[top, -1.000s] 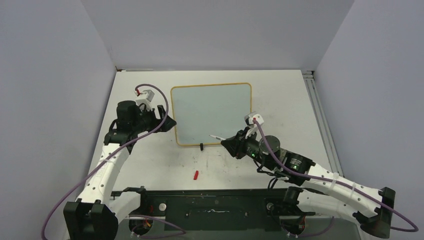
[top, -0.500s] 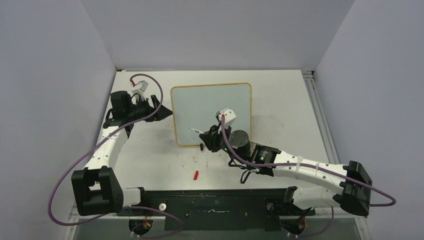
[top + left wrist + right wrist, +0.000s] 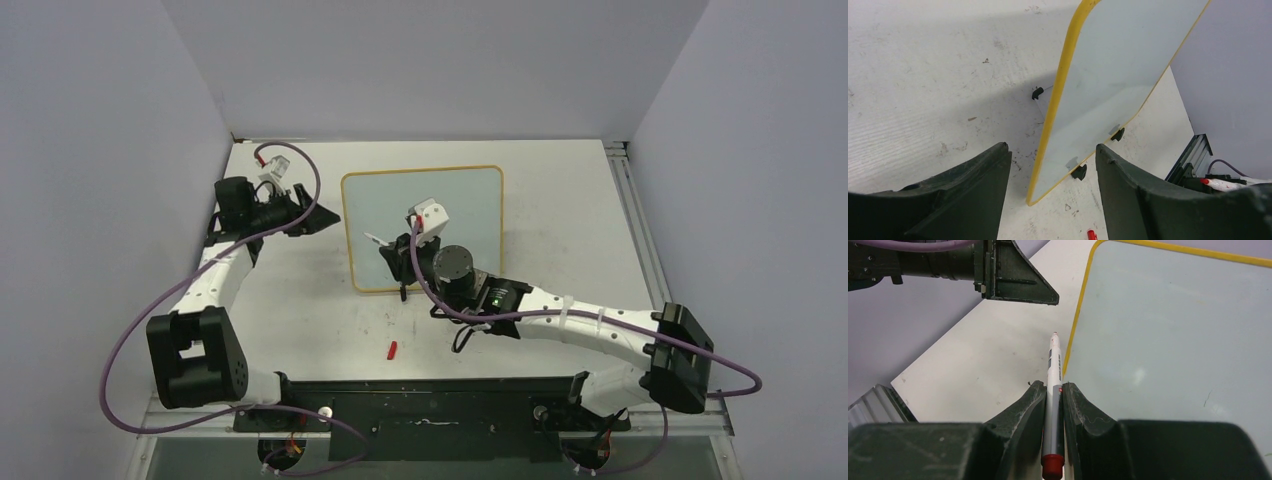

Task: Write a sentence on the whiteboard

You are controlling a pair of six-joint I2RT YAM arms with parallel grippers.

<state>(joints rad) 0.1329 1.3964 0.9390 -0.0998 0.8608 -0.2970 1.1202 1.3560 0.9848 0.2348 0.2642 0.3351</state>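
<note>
The board (image 3: 470,200) sits mid-frame in the top view, propped at a tilt on its black feet (image 3: 1079,172) on the table (image 3: 560,220). Its face looks blank to me; I see no red words on it, so I judge the writing not yet begun.

My right gripper (image 3: 1050,387) is pressed together on the marker (image 3: 1053,370), pinching the barrel low so most of the shaft sticks out ahead of the fingers. That leaves me a clear look at the tip in the right wrist view, where it points straight up the middle of the frame, just off the board's yellow left edge and over bare table. I cannot tell whether the tip is touching anything. The red cap (image 3: 392,350) lies by itself on the table toward the bottom of the top view, well apart from both arms, so the nib is bare and ready.

My left gripper (image 3: 322,218) stands spread, holding nothing, just beside the board's left edge. In the left wrist view that edge runs up between the two fingers, which is where I would want them: closing there should brace the board so it does not slide or tip under the marker. My concern is that those small feet give little grip on the table.
</note>
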